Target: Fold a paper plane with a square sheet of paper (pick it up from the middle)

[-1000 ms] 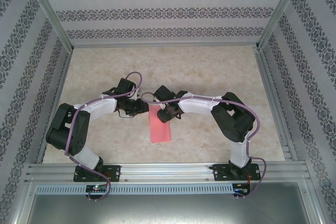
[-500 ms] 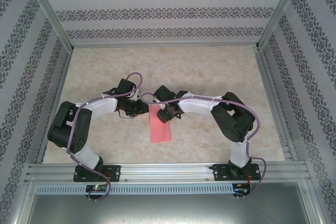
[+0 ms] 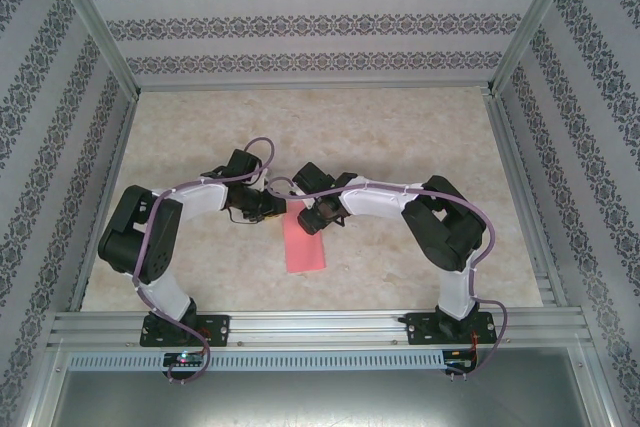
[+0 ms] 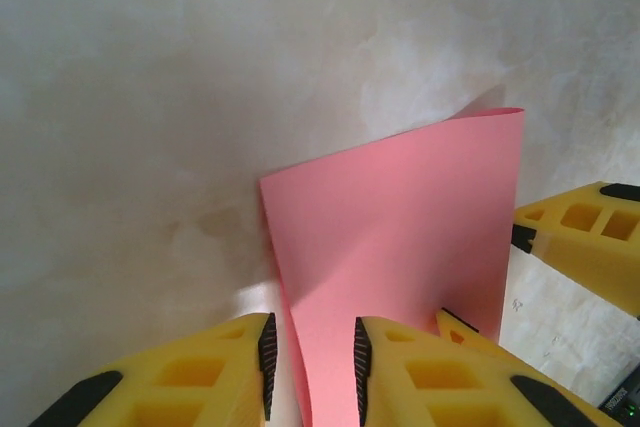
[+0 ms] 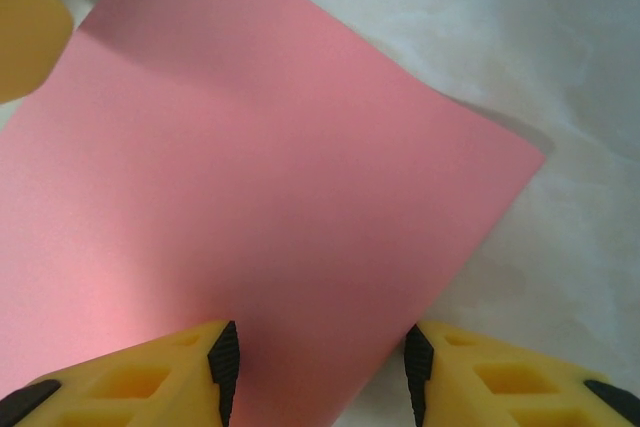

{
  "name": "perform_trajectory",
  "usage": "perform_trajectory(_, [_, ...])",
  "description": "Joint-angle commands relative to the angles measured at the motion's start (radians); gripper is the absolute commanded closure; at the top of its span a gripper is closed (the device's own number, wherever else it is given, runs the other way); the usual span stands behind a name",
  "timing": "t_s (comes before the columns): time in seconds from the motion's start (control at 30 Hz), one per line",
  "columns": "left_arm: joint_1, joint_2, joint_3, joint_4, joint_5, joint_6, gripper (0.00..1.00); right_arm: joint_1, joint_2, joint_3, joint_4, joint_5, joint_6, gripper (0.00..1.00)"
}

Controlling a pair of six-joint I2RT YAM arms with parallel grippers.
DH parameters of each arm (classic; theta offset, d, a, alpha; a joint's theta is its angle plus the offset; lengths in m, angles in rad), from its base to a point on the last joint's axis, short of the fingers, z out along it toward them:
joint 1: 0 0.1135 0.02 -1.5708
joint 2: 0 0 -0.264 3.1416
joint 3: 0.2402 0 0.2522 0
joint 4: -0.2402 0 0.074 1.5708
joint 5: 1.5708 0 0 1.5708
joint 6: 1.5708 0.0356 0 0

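**A:** How do the jaws stand?

**B:** The left gripper (image 4: 312, 352) has its jaws a narrow gap apart. A lifted edge of the square sheet of paper (image 4: 400, 237) stands in that gap, and I see no pinch on it. The right gripper (image 5: 318, 362) is spread wide over the sheet's flat part.

**A:** And the sheet?

**B:** It sits mid-table (image 3: 400, 137), between the two grippers.

**A:** What's the risk?

**B:** In my judgement the curl could slip free and spring flat. A skewed closing would set the crease crooked.

**A:** Do the views differ?

**B:** The left wrist view shows the edge rising off the table. From above the sheet reads as a flat, narrow strip.
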State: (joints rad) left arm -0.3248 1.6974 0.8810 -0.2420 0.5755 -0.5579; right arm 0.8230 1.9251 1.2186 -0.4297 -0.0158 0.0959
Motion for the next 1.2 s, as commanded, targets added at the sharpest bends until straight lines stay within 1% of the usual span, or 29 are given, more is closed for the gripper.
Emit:
perform_trajectory(0.0, [0.015,0.011,0.032,0.013,0.017,0.012,0.70,0.011,-0.034,0.000,0.001,-0.016,-0.030,0.50])
perform_trajectory(0.57, [0.014,0.004,0.046,-0.015,0.016,0.029,0.71,0.001,-0.034,0.007,-0.013,-0.005,-0.033,0.48])
perform_trajectory(0.77, [0.008,0.033,0.047,0.007,0.039,0.024,0.73,-0.009,-0.043,-0.004,0.000,-0.025,-0.018,0.48])
perform_trajectory(1.17, [-0.008,0.091,0.065,0.018,0.050,0.032,0.74,-0.043,-0.076,-0.051,0.039,-0.087,0.015,0.48])
